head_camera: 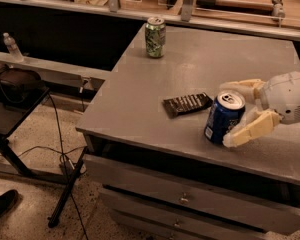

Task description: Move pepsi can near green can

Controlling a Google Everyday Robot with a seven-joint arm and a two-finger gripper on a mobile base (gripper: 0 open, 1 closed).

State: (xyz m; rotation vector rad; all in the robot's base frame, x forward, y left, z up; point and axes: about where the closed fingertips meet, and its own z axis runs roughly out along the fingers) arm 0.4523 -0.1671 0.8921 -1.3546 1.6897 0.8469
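Note:
The pepsi can [221, 119], dark blue with a silver top, stands slightly tilted near the front right of the grey table [200, 64]. My gripper [228, 113] comes in from the right. Its cream fingers [250, 130] sit on either side of the pepsi can but do not grip it yet, one behind and one in front. The green can [155, 37], mottled green and white, stands upright at the table's far left corner, well away from the pepsi can.
A dark flat snack packet [187, 104] lies on the table just left of the pepsi can. Drawers [190, 199] run under the table front. A black stand with cables [20, 99] is at the left, and a shelf rail [140, 9] behind.

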